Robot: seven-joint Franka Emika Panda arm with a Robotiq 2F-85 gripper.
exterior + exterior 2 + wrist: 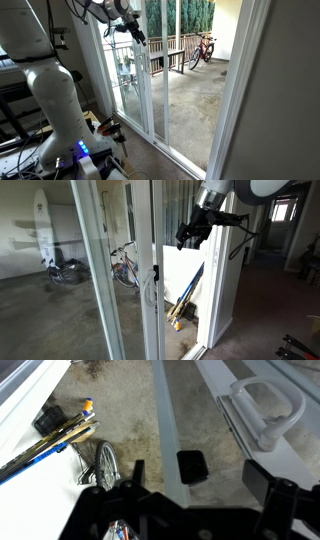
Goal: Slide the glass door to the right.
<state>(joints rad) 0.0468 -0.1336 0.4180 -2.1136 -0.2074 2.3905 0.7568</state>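
The glass door shows in both exterior views as a tall clear panel in a narrow white frame (150, 240) (143, 80). Its D-shaped pull handle (153, 286) sits on the vertical stile. In the wrist view the handle (266, 410) lies at the upper right on the white stile (235, 435). My gripper (190, 232) (134, 34) hangs high by the door, above the handle and apart from it. In the wrist view its black fingers (200, 475) are spread wide and hold nothing.
A bicycle (203, 48) (125, 265) (105, 460) stands on the concrete patio near a wooden railing (165, 55). Long-handled tools (185, 300) (55, 440) lean by the wall. A wide white jamb (240, 90) is nearby. A surfboard (40, 230) stands at the far wall.
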